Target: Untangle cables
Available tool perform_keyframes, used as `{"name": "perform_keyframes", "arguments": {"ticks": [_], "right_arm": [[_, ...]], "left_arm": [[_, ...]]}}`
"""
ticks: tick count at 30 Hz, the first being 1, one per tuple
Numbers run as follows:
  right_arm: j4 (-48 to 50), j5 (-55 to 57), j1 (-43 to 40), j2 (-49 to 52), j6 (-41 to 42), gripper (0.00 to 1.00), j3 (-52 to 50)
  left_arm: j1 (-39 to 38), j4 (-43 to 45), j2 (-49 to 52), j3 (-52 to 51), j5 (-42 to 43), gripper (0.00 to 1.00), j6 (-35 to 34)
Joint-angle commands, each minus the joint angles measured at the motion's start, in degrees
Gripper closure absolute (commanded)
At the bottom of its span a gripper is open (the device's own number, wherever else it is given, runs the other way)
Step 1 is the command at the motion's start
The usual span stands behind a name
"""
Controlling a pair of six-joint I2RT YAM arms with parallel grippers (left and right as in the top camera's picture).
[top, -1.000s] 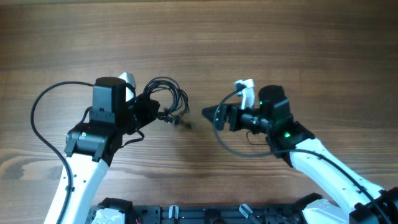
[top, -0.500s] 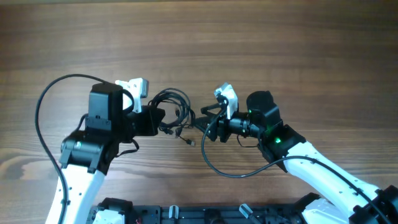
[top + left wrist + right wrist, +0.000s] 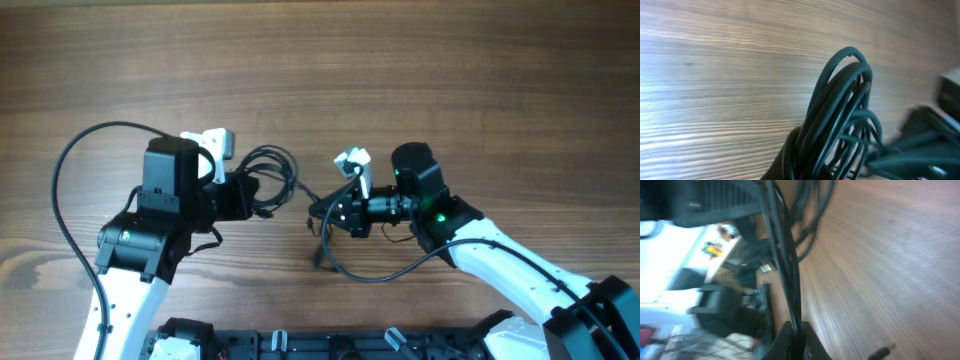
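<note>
The cables [image 3: 277, 172] are a bundle of thin black cords looped above the wooden table between my two arms. My left gripper [image 3: 252, 195] is shut on the bundle's left side. In the left wrist view the loops [image 3: 845, 105] rise out of the gripper [image 3: 810, 162] and hide its jaws. My right gripper [image 3: 320, 212] is shut on a strand or two at the bundle's right edge. The right wrist view shows those cords [image 3: 785, 255] pinched between the fingertips [image 3: 796, 339]. A small plug end [image 3: 880, 353] hangs loose above the wood. One cord end [image 3: 320, 252] trails toward the front.
The left arm's thicker black cable [image 3: 68, 170] arcs out to the left. The right arm's own cable [image 3: 385, 276] loops below its wrist. A black rail [image 3: 300, 345] runs along the table's front edge. Bare wood fills the far half.
My right gripper has moved left to the bundle and closed from wide open onto a strand. The left gripper has kept its hold, shifting slightly toward the front.
</note>
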Motion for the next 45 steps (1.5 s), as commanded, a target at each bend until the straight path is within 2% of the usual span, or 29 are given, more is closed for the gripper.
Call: {"name": "perform_keyframes", "arguments": {"ticks": [1, 7, 10, 14, 16, 20, 21, 23, 29, 30, 32, 33, 36, 38, 41, 45], "right_arm": [[0.9, -12.3, -2.3, 0.7, 6.0, 0.95, 0.0], [17.6, -18.0, -2.4, 0.7, 20.6, 0.96, 0.0], [22.7, -17.6, -2.4, 0.7, 21.3, 0.95, 0.0], [22.8, -15.2, -2.4, 0.7, 21.3, 0.95, 0.0], [21.7, -15.2, -1.7, 0.7, 21.3, 0.96, 0.0], [21.3, -13.4, -0.6, 0.7, 21.1, 0.95, 0.0], [21.3, -12.2, -0.6, 0.7, 21.1, 0.89, 0.0], [21.3, -10.4, -0.6, 0.7, 21.3, 0.85, 0.0], [20.8, -10.6, 2.7, 0.7, 20.9, 0.85, 0.0], [20.6, -10.6, 3.2, 0.7, 20.1, 0.78, 0.0], [18.8, -10.6, 3.2, 0.7, 16.0, 0.41, 0.0], [16.5, -10.6, 2.5, 0.7, 13.4, 0.00, 0.0], [9.2, -12.0, -2.6, 0.7, 11.3, 0.00, 0.0], [5.4, -15.6, -8.3, 0.7, 6.4, 0.00, 0.0], [4.0, -18.9, -16.1, 0.7, 2.6, 0.00, 0.0], [7.2, -20.9, -19.5, 0.7, 2.9, 0.01, 0.0]], "left_arm": [[0.6, 0.5, -0.6, 0.2, -11.9, 0.96, -4.7], [0.6, 0.7, 0.1, 0.2, -9.0, 0.96, -7.5], [0.6, 1.5, 1.0, 0.2, -6.2, 0.96, -7.4], [0.6, 5.3, 1.9, 0.2, -0.9, 0.96, -7.5], [0.6, 8.7, 1.9, 0.2, -1.4, 0.96, -10.1], [0.6, 10.7, 1.9, 0.2, -1.7, 0.96, -10.2], [0.6, 10.6, 1.9, 0.2, -1.6, 0.96, -10.2], [0.6, 10.0, 1.9, 0.2, -1.6, 0.96, -10.2], [0.6, 14.6, 2.0, 0.2, -1.6, 0.96, -10.8], [0.6, 15.5, 2.0, 0.2, -1.6, 0.96, -9.9], [0.6, 16.3, 2.0, 0.2, -1.3, 0.96, -7.4], [0.6, 16.2, 2.0, 0.2, -0.3, 0.96, -4.2], [0.6, 15.5, 2.0, 0.2, 4.7, 0.96, 6.8], [0.6, 13.9, 2.0, 0.2, 11.2, 0.96, 15.8], [0.6, 12.3, 2.0, 0.2, 18.7, 0.96, 22.9], [0.6, 12.1, 2.9, 0.2, 27.2, 0.96, 30.5]]}}
